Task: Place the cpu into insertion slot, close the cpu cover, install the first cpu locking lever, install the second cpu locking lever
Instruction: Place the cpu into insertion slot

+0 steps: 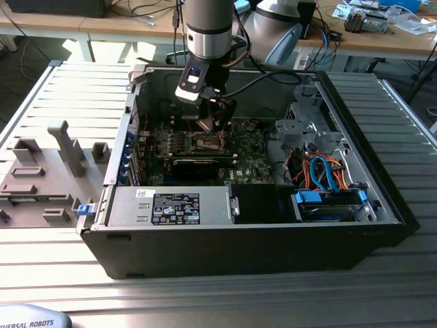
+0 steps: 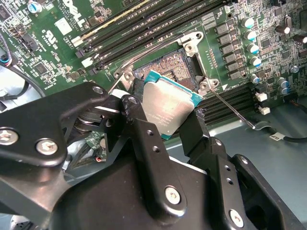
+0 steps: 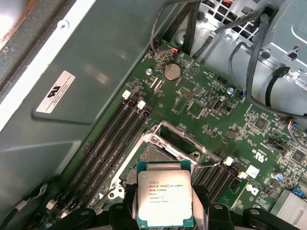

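Slatted metal table (image 1: 225, 301) carries an open desktop computer case (image 1: 239, 253), lying on its side in the exterior view, with a grey fixture tray (image 1: 41, 178) at nine o'clock from it. From twelve o'clock my Universal Robots arm (image 1: 208, 27) reaches down into the case, over the green motherboard (image 1: 252, 164).

In the second wrist view the gripper (image 2: 164, 115) is clamped on the cpu (image 3: 164, 199). Two black fingers (image 2: 144, 139) pinch its opposite edges, so the silver top faces up and the underside stays free to meet the socket. I judge the chip to be hanging just short of the insertion slot (image 3: 152, 155), not yet seated.

The cpu cover (image 3: 192, 154) stands swung up on its hinge, leaving the slot bare. One thin locking lever (image 2: 232, 109) lies swung out beside the slot, which lets the cover stay raised.
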{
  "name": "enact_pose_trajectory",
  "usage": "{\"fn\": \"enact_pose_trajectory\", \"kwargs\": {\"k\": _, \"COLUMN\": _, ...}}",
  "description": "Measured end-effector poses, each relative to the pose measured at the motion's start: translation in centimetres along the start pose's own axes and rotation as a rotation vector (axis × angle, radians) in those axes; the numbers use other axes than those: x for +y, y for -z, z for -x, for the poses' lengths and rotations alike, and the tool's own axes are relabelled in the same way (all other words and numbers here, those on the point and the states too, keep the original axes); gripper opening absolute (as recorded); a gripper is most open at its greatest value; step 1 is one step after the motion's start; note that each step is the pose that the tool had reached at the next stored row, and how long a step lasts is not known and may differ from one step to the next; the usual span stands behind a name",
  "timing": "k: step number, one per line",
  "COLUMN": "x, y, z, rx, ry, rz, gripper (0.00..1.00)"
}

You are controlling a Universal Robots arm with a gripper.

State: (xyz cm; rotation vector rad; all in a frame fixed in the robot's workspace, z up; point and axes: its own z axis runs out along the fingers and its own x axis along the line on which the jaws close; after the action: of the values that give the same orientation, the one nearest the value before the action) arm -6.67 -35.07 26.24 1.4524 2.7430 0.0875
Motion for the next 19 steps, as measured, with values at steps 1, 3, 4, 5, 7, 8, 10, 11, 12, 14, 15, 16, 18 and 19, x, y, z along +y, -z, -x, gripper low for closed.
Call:
{"fn": "enact_pose_trajectory", "kwargs": {"k": 1, "x": 0.0, "y": -0.01, "z": 0.0, "rx": 0.0, "ry": -0.001, "rz": 0.0, "gripper": 0.54}}
{"fn": "enact_pose_trajectory", "kwargs": {"k": 3, "x": 0.0, "y": -0.02, "z": 0.0, "rx": -0.0001, "ry": -0.003, "rz": 0.0, "gripper": 0.54}}
{"fn": "enact_pose_trajectory", "kwargs": {"k": 4, "x": 0.0, "y": -0.02, "z": 0.0, "rx": -0.0002, "ry": -0.003, "rz": 0.0, "gripper": 0.54}}
{"fn": "enact_pose_trajectory", "kwargs": {"k": 5, "x": 0.0, "y": -0.03, "z": 0.0, "rx": -0.0002, "ry": -0.004, "rz": 0.0, "gripper": 0.54}}
{"fn": "enact_pose_trajectory", "kwargs": {"k": 7, "x": 0.0, "y": -0.04, "z": 0.0, "rx": -0.0003, "ry": -0.005, "rz": 0.0, "gripper": 0.54}}
{"fn": "enact_pose_trajectory", "kwargs": {"k": 8, "x": 0.0, "y": -0.04, "z": 0.0, "rx": -0.0003, "ry": -0.006, "rz": 0.0, "gripper": 0.54}}
{"fn": "enact_pose_trajectory", "kwargs": {"k": 10, "x": 0.0, "y": -0.06, "z": 0.0, "rx": -0.0005, "ry": -0.007, "rz": 0.0, "gripper": 0.54}}
{"fn": "enact_pose_trajectory", "kwargs": {"k": 11, "x": 0.0, "y": -0.06, "z": 0.0, "rx": -0.0005, "ry": -0.008, "rz": -0.0001, "gripper": 0.54}}
{"fn": "enact_pose_trajectory", "kwargs": {"k": 12, "x": 0.0, "y": -0.07, "z": 0.0, "rx": -0.0006, "ry": -0.009, "rz": -0.0001, "gripper": 0.54}}
{"fn": "enact_pose_trajectory", "kwargs": {"k": 14, "x": 0.0, "y": -0.08, "z": 0.0, "rx": -0.0007, "ry": -0.01, "rz": 0.0, "gripper": 0.54}}
{"fn": "enact_pose_trajectory", "kwargs": {"k": 15, "x": -0.01, "y": -0.08, "z": 0.0, "rx": -0.0007, "ry": -0.011, "rz": -0.0001, "gripper": 0.54}}
{"fn": "enact_pose_trajectory", "kwargs": {"k": 16, "x": -0.01, "y": -0.08, "z": 0.0, "rx": -0.0008, "ry": -0.012, "rz": -0.0001, "gripper": 0.54}}
{"fn": "enact_pose_trajectory", "kwargs": {"k": 18, "x": -0.01, "y": -0.09, "z": 0.0, "rx": -0.0008, "ry": -0.013, "rz": 0.0, "gripper": 0.54}}
{"fn": "enact_pose_trajectory", "kwargs": {"k": 19, "x": -0.01, "y": -0.1, "z": 0.0, "rx": -0.0009, "ry": -0.014, "rz": -0.0001, "gripper": 0.54}}
